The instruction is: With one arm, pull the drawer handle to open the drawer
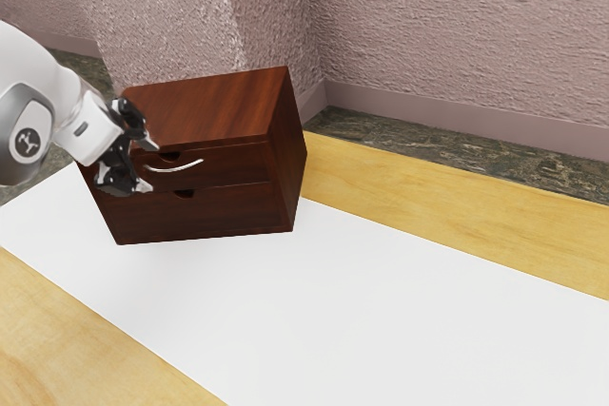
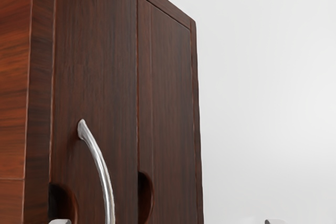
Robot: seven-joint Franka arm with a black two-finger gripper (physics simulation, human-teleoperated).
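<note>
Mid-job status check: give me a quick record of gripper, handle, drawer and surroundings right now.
gripper: open, fingers on either side of the handle's end nearest the arm
handle: silver, curved, on the upper drawer
upper drawer: looks shut, front flush with the cabinet
cabinet: dark wood, standing on the white mat
pull: not yet begun

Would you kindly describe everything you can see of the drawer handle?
The handle is a slim, silvery, metal-looking bar, bowed outward from the upper drawer front of the dark wooden cabinet. It runs along that front, which looks flush, so shut. The open gripper straddles the end nearer the arm; whether a finger touches it I cannot tell.
</note>
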